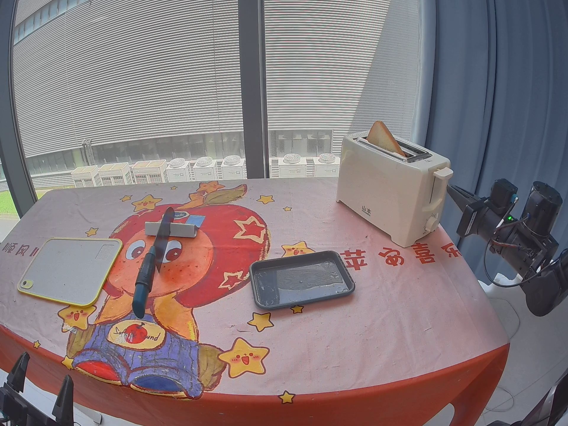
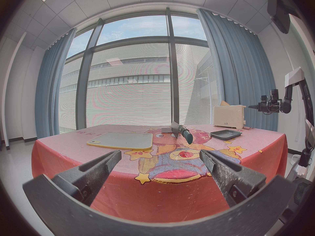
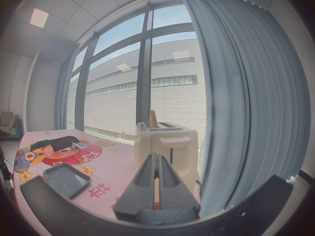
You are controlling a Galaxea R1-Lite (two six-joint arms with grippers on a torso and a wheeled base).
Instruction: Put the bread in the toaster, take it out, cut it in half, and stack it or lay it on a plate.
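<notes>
The table (image 1: 384, 326), under a cartoon-print cloth, takes up the lower half of the head view, and its near edge is visible above the bottom of the frame. The toaster (image 1: 390, 193) stands right of centre near the far edge, with its lever (image 1: 442, 174) high on the end facing the right arm. A pale board (image 1: 71, 270) lies flat at middle left, well apart from the toaster. A dark tray (image 1: 302, 279) sits just below centre, between board and toaster and touching neither.

The knife (image 1: 151, 261) lies left of centre beside the board. Its blue handle points toward the bottom of the frame and its blade leans across a small grey rest (image 1: 177, 229).

The bread (image 1: 384, 138) stands tilted in the toaster's slot. Only its upper part shows above the rim, and the remainder is hidden inside.

The right gripper (image 1: 452, 190) comes in from the middle right edge with its fingers pressed together on nothing, as the right wrist view (image 3: 157, 156) shows. Its tips are just beside the toaster's end below the lever, possibly touching, though this angle does not settle it.

The left gripper (image 1: 44, 371) is in the lower left corner, mostly cut off by the frame edge. Its fingers are spread wide and empty in the left wrist view (image 2: 160, 158), short of the table's near edge.
</notes>
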